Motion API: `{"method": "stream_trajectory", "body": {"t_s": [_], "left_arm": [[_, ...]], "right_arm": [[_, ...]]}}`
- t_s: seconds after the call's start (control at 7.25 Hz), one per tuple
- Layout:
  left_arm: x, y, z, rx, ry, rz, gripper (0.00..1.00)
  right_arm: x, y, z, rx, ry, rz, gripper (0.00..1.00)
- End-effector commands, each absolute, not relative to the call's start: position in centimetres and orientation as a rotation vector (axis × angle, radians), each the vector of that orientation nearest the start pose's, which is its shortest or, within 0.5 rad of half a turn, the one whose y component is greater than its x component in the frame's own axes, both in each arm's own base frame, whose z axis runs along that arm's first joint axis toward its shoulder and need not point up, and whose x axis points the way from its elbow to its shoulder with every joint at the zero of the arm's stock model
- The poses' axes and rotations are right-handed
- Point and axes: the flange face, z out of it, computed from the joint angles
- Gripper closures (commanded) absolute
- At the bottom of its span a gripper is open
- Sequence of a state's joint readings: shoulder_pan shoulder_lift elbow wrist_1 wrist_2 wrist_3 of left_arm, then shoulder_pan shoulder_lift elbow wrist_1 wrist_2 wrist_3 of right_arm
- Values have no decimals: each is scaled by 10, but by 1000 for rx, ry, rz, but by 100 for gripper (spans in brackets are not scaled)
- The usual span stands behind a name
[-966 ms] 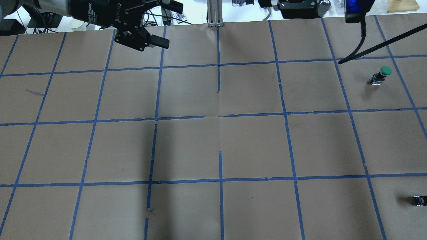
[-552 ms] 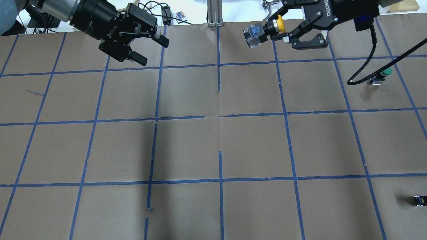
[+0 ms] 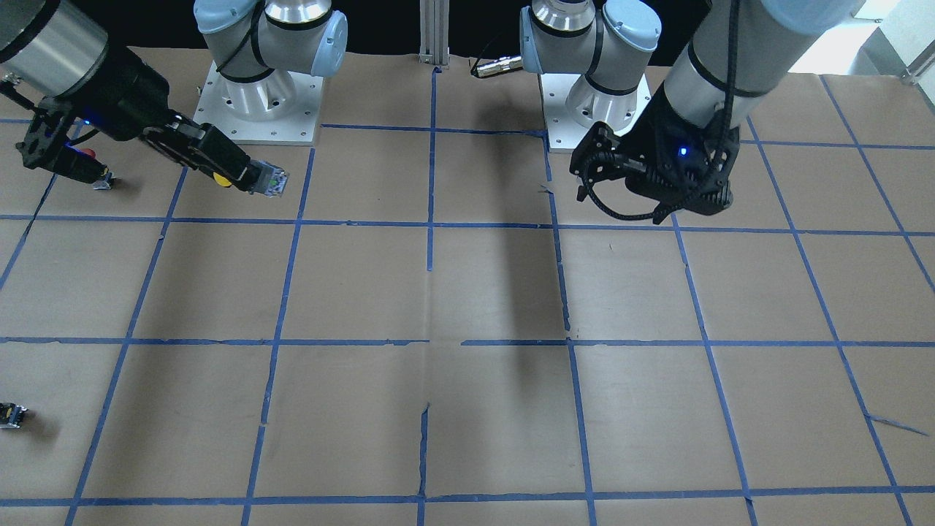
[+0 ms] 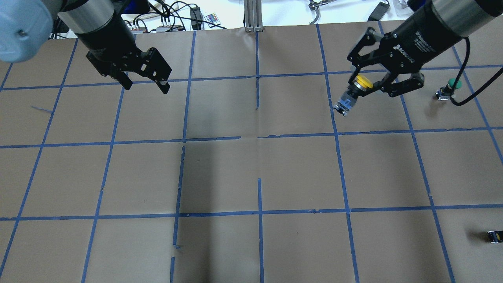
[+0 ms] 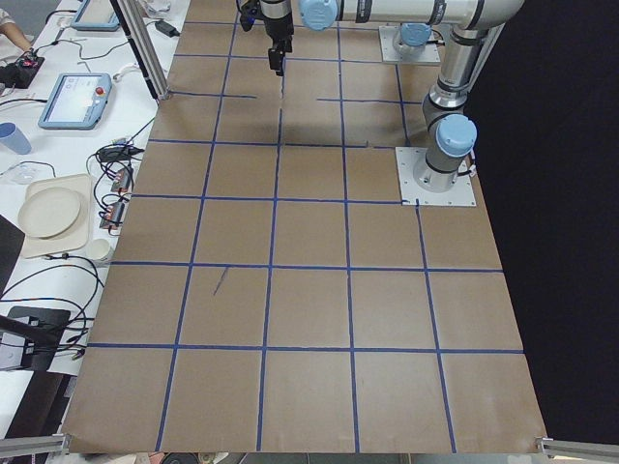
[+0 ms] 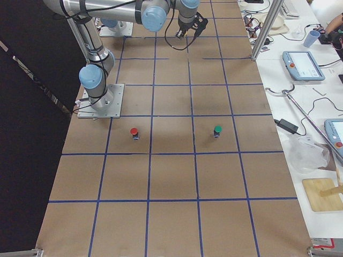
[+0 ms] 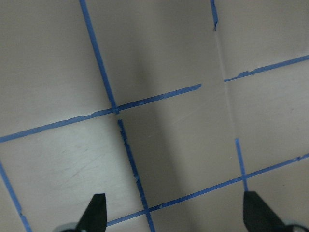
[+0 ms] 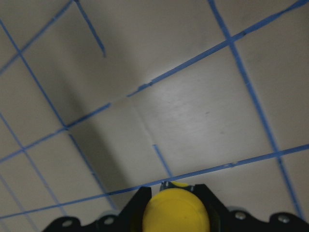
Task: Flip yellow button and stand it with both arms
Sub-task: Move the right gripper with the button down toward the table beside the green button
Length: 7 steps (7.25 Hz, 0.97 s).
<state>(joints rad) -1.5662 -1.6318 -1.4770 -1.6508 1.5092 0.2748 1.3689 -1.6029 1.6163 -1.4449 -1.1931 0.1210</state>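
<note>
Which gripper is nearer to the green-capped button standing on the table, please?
Right. The right gripper, holding the yellow button, hangs over the grid square next to the green-capped button; the left gripper hangs open far across the table.

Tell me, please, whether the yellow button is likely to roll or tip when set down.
Likely rigid: the yellow button sticks out straight from the right gripper. Its round cap might roll if laid sideways. Standing seems feasible: the green button stands upright.
</note>
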Motion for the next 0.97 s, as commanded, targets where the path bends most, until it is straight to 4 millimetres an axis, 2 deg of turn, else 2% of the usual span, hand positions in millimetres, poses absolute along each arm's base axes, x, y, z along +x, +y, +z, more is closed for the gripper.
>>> {"method": "stream_trajectory", "body": {"t_s": [0.0,0.14,0.28,0.41,0.55,0.83], "left_arm": [[-122,-489,483,328,3108,111,2],[-123,-485,482,179,3113,63,1],[-123,-485,480,173,3121,29,1],[-124,-484,483,177,3122,19,1],[-124,-485,485,168,3127,11,1],[-126,-492,491,131,3149,-13,1]], "right_arm": [[37,-484,457,-76,2902,157,81],[4,-482,446,-302,2891,143,83],[-39,-483,433,-504,2872,56,84],[-79,-477,411,-692,2864,10,84],[-109,-469,391,-862,2850,-48,92],[-150,-460,370,-1255,2772,-148,92]]}}
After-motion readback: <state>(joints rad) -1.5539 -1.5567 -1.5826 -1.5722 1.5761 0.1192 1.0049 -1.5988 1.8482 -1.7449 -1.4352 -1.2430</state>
